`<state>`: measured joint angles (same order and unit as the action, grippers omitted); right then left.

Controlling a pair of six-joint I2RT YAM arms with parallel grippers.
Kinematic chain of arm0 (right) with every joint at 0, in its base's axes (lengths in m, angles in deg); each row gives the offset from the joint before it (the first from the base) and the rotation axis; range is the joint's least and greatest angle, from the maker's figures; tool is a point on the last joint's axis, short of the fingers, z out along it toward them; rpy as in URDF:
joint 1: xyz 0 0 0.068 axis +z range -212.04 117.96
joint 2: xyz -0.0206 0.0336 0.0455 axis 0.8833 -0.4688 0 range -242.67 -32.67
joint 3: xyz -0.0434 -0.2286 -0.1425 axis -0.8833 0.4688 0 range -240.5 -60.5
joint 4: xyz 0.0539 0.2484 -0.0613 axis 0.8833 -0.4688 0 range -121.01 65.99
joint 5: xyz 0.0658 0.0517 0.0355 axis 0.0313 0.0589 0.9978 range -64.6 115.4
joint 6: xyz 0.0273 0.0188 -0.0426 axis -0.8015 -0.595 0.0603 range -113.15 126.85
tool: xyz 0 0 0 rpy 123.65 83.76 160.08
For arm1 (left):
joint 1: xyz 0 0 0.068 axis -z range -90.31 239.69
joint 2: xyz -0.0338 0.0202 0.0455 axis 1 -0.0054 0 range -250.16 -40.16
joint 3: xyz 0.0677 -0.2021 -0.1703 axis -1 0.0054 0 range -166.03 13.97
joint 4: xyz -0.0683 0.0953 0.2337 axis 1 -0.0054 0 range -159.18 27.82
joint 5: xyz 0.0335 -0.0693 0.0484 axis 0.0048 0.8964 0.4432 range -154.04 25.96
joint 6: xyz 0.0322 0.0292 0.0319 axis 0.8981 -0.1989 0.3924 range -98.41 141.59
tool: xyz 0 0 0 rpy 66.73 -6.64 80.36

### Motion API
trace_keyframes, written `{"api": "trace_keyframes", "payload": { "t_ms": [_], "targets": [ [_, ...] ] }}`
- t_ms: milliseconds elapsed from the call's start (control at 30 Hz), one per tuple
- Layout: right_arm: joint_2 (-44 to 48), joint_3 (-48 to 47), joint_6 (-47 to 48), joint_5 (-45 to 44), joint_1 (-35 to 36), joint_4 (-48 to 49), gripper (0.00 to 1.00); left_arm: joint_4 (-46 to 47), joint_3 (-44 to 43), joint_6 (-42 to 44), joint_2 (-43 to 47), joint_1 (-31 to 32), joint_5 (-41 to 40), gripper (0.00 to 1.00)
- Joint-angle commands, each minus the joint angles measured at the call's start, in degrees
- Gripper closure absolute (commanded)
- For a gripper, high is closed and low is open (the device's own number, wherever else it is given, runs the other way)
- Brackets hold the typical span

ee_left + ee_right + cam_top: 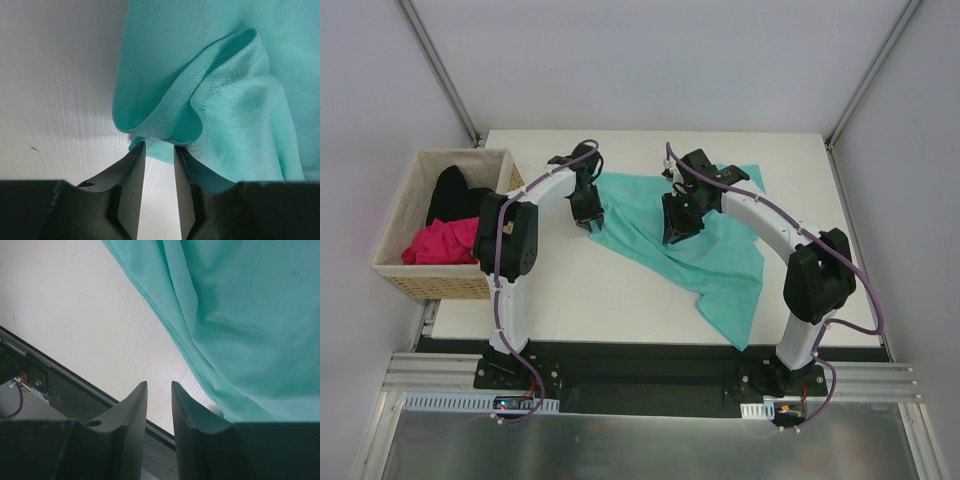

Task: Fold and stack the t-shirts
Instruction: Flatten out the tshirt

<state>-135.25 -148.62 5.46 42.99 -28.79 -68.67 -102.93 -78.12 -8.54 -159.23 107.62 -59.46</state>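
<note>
1. My left pincer (159, 146): jaws a narrow gap apart. The tips are at a bunched hem fold of the teal short-sleeved cloth t-shirt (240, 100). Some cloth crosses the gap at the tips, but I cannot tell whether it is pinched.
2. My right pincer (158, 384): jaws a narrow gap apart, with bare table showing between them. The shirt's edge runs down beside one finger, and nothing is clamped.
3. In the top view the teal shirt lies centre-right on the white table (590, 290). It is rumpled and unfolded, with one corner trailing to the lower right.
4. The magenta pink t-shirt (440, 243) and the black t-shirt (450, 195) sit in the woven wicker basket (430, 285) at left of frame.
5. Judged step: laying the first shirt flat, with folding not begun.
6. Next move calls for a sure hold on two separate edge points, then a pull apart to smooth the cloth.
</note>
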Motion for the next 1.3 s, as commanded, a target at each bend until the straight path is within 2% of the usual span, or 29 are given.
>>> {"api": "trace_keyframes", "payload": {
  "t_ms": [0,500,533,633,900,1267],
  "targets": [
    [-0.24,-2.76,0.60,-0.36,-0.03,-2.18,0.71,-0.47,0.16,1.13,-1.08,-0.18,1.05,0.72],
    [-0.16,-2.76,0.95,-0.53,-0.03,-2.80,0.71,0.58,3.76,-0.54,-1.17,-0.27,1.92,0.73],
    [-0.07,-2.76,1.04,-0.53,-0.03,-2.88,0.71,0.76,3.85,-0.72,-1.26,-0.27,2.19,0.75],
    [0.02,-2.59,1.04,-0.71,-0.03,-3.06,0.71,1.11,4.11,-0.89,-1.34,-0.27,3.24,1.00],
    [0.28,-2.15,1.12,-0.71,-0.12,-2.62,0.71,1.47,4.64,-0.46,1.20,-0.27,3.68,1.00],
    [0.54,-1.71,3.41,-2.46,-0.73,-1.30,0.72,-1.69,5.87,-1.77,13.06,-0.27,1.22,1.00]
  ]
}}
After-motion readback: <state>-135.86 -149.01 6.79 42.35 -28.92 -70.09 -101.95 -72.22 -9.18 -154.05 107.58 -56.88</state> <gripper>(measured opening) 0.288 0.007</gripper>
